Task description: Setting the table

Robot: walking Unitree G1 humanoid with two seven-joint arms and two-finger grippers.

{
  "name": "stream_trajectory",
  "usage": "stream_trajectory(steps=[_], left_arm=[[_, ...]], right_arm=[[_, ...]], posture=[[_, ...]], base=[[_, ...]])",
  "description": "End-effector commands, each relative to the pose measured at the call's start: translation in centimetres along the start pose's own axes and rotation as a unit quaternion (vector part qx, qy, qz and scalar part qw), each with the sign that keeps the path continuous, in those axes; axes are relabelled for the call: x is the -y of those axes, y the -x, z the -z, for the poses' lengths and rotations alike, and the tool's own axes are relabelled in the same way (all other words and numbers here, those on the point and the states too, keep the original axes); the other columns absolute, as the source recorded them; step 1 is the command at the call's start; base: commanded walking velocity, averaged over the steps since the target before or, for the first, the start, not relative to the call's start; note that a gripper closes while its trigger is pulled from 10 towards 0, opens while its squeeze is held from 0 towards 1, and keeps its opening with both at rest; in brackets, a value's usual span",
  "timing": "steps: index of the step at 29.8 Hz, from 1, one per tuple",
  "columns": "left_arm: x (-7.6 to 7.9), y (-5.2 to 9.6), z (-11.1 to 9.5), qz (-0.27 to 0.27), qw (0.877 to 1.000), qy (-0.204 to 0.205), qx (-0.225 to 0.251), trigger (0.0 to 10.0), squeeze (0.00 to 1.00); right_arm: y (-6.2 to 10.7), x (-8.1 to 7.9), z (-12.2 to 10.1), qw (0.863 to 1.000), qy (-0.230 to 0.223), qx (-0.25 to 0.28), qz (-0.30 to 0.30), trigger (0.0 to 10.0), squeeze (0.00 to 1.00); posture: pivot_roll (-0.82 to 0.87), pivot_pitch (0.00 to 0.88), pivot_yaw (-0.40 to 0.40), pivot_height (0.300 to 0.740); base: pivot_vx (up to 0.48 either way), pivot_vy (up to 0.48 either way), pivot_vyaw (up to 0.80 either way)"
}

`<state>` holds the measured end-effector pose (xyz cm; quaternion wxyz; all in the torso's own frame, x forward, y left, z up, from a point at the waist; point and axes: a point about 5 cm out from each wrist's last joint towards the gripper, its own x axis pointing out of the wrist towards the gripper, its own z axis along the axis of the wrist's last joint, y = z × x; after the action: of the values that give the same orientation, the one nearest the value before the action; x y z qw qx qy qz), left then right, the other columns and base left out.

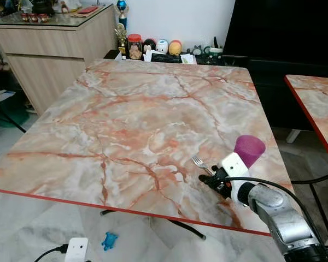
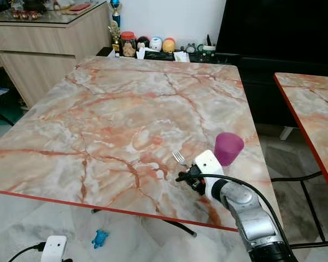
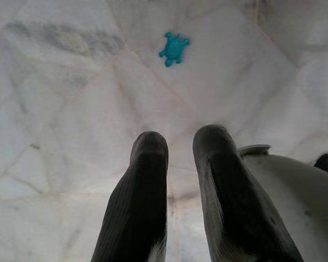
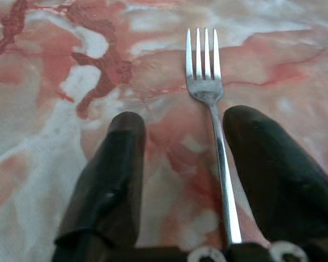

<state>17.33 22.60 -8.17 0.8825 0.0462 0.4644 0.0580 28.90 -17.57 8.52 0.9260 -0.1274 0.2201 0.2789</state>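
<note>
A silver fork (image 4: pixel 208 87) lies flat on the marble-patterned table (image 1: pixel 126 109), near its front right corner, tines pointing away from me. My right gripper (image 4: pixel 183 123) is open and low over the table, one finger on each side of the fork's handle; the handle runs close to one finger (image 4: pixel 273 169). From the head, the right gripper (image 1: pixel 208 177) sits at the near end of the fork (image 1: pixel 199 162). A purple cup (image 1: pixel 249 150) stands upright just right of the fork. My left gripper (image 3: pixel 180 142) hangs over the floor, a narrow gap between its fingers, holding nothing.
A second marble table (image 1: pixel 317 98) stands to the right across a gap. A wooden cabinet (image 1: pixel 49 49) is at the back left, with jars and ornaments (image 1: pixel 135 46) behind the table. On the floor lies a blue turtle toy (image 1: pixel 109 240).
</note>
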Motion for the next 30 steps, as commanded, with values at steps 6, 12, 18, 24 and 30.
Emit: stream_trajectory(steps=[6, 12, 18, 24, 30], left_arm=[[1.1, -0.2, -0.8, 0.004, 1.0, -0.003, 0.003, 10.0, 0.0], [1.0, -0.4, -1.7, 0.002, 1.0, -0.004, 0.008, 10.0, 0.0], [-0.8, -0.4, -2.4, -0.007, 1.0, -0.003, 0.013, 10.0, 0.0], [-1.5, -0.3, -2.1, -0.01, 1.0, -0.003, 0.011, 10.0, 0.0], [-1.0, -0.2, -1.7, -0.009, 1.0, -0.004, 0.009, 10.0, 0.0]], right_arm=[[-0.1, 0.9, -0.2, 1.0, 0.002, -0.014, 0.02, 10.0, 0.42], [-0.2, 1.5, 0.0, 0.999, -0.015, -0.017, 0.032, 10.0, 0.0], [-0.5, 2.2, 0.1, 0.998, -0.027, -0.013, 0.051, 10.0, 0.0], [-0.9, 2.2, -0.2, 0.997, -0.055, 0.004, 0.049, 10.0, 0.0], [-1.2, 2.1, -0.3, 0.997, -0.059, 0.02, 0.036, 10.0, 0.0]], posture=[[0.05, 0.0, 0.008, 0.74], [0.05, 0.0, 0.008, 0.74], [0.05, 0.0, 0.007, 0.74], [0.06, 0.0, 0.007, 0.74], [0.06, 0.0, 0.005, 0.74]], base=[[0.0, 0.0, 0.0], [0.0, 0.0, 0.0], [0.0, 0.0, 0.0], [0.0, 0.0, 0.0], [0.0, 0.0, 0.0]])
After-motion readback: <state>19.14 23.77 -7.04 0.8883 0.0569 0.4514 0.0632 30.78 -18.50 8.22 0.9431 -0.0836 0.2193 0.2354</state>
